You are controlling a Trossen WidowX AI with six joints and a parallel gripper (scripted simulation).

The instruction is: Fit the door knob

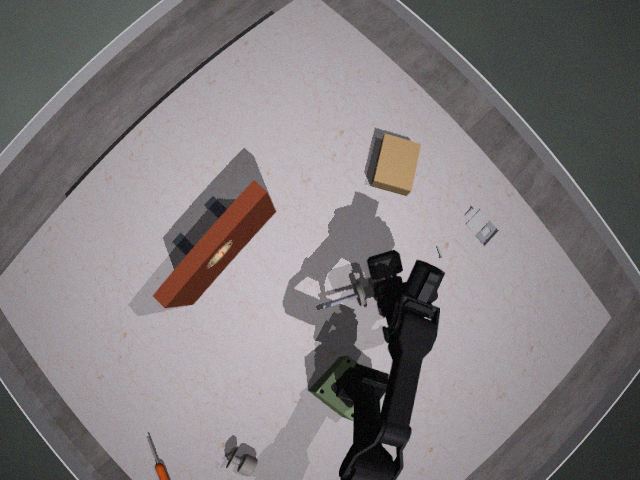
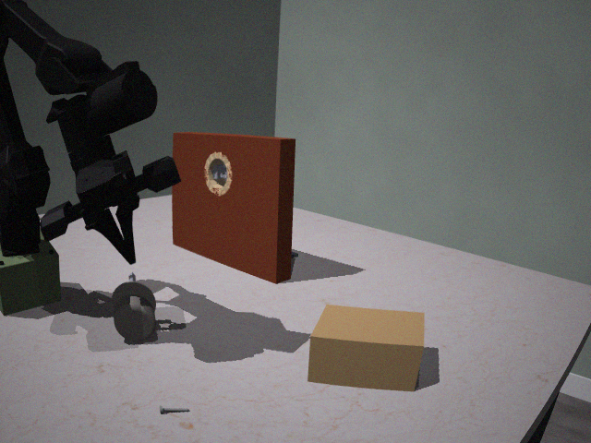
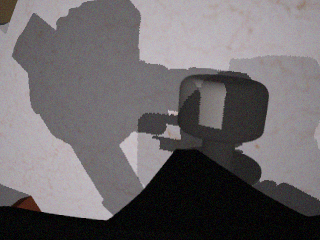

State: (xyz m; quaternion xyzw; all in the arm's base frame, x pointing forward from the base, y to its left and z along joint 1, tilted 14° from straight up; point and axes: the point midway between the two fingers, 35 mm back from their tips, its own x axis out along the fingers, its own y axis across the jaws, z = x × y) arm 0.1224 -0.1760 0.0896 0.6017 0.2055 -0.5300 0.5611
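The door knob (image 2: 135,312) lies on its side on the table, in the arm's shadow, with its round plate and square spindle (image 1: 333,297) pointing toward the wood panel. The red-brown wood panel (image 2: 234,200) stands upright, with the latch's socket in a round hole (image 2: 218,173) near its top. My gripper (image 2: 128,257) hangs just above the knob with its fingers pressed together and nothing between them. In the wrist view the knob (image 3: 223,108) lies just beyond the closed fingertips (image 3: 183,155). From above, the arm hides the fingers beside the knob (image 1: 361,289).
A tan box (image 2: 367,345) sits on the table to the right of the knob. A loose screw (image 2: 174,409) lies near the front. The green base block (image 2: 29,281) holds the arm. A small metal plate (image 1: 485,232), a screwdriver (image 1: 159,464) and a second knob (image 1: 242,459) lie farther off.
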